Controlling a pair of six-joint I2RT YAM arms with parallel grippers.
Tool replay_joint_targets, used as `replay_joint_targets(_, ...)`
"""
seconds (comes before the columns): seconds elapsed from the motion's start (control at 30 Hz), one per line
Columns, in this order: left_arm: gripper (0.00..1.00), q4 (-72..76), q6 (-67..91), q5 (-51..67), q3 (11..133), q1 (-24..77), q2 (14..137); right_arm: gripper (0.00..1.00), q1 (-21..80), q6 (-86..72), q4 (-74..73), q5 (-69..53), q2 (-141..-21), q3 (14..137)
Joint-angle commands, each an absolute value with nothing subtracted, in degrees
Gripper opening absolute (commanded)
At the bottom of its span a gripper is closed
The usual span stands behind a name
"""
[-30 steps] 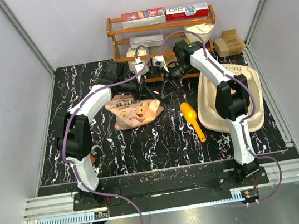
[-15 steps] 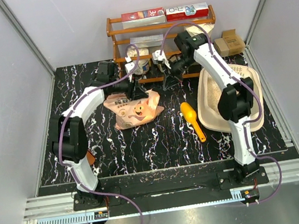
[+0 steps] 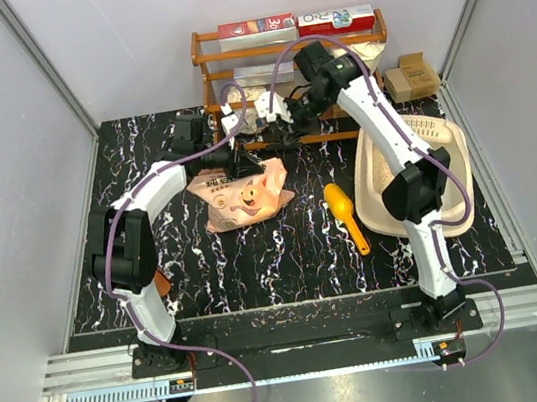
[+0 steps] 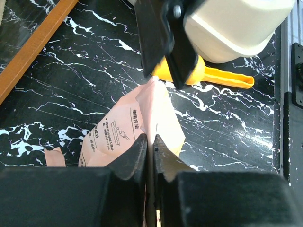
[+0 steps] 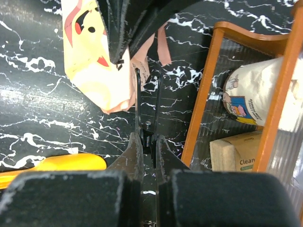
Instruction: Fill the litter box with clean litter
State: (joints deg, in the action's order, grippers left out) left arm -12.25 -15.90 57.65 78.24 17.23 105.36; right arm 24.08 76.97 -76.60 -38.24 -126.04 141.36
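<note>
The cream litter box (image 3: pixel 448 149) lies at the right; one of its corners shows in the left wrist view (image 4: pixel 232 28). The pink-orange litter bag (image 3: pixel 248 196) lies left of centre. My left gripper (image 3: pixel 239 161) is shut on the bag's top edge (image 4: pixel 128 127), fingertips pinching the film (image 4: pixel 150 142). My right gripper (image 3: pixel 283 130) is shut (image 5: pixel 149 142) on the handles of black spring scissors (image 5: pixel 147 104). Their thin blades reach the raised bag corner (image 5: pixel 142 66), close to my left fingers. No loose litter is visible.
A yellow scoop (image 3: pixel 344 212) lies between the bag and the litter box, also in the left wrist view (image 4: pixel 222 78). The wooden shelf rack (image 3: pixel 286 49) with boxes and sacks stands at the back, its frame close to the scissors (image 5: pixel 208 94). Cardboard boxes (image 3: pixel 412 76) sit back right.
My right arm has risen and turned, holding the scissors near the bag's top. My left gripper has drawn back slightly with the bag edge pinched.
</note>
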Motion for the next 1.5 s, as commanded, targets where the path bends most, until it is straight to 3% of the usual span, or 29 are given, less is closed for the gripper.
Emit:
replay_joint_targets(0.0,0.09,-5.37,-13.19,58.62,76.56,17.49,102.31,0.00,26.71,80.24,-93.51,-32.70,-125.86,140.01)
replay_joint_targets(0.23,0.03,-3.17,-11.60,59.06,75.50,17.49,101.78,0.00,26.89,78.49,-93.43,-31.38,-125.51,138.69)
replay_joint_targets(0.57,0.02,-2.64,-10.99,58.97,75.85,17.49,101.51,0.00,28.21,77.26,-93.43,-31.29,-124.63,135.09)
replay_joint_targets(0.63,0.05,-2.64,-10.99,58.89,75.94,17.40,101.34,0.00,28.65,77.17,-93.43,-30.59,-124.72,134.48)
replay_joint_targets(0.67,0.08,-2.64,-10.99,58.80,76.02,17.49,101.16,0.00,28.91,77.17,-93.51,-30.06,-124.89,134.21)
replay_joint_targets(0.7,0.18,-2.90,-11.07,58.71,76.11,17.49,101.08,0.00,29.09,77.17,-93.43,-29.88,-124.98,134.21)
replay_joint_targets(0.9,0.35,-10.63,-17.31,57.75,74.89,15.04,98.36,0.00,31.02,76.64,-93.52,-26.99,-126.38,137.63)
replay_joint_targets(1.17,0.42,-12.39,-17.23,57.74,67.69,7.83,91.06,0.00,33.48,76.99,-93.43,-23.38,-126.65,139.04)
replay_joint_targets(1.47,0.43,-10.64,-13.45,57.57,64.25,4.39,85.52,0.00,35.86,76.73,-93.25,-19.52,-126.65,139.31)
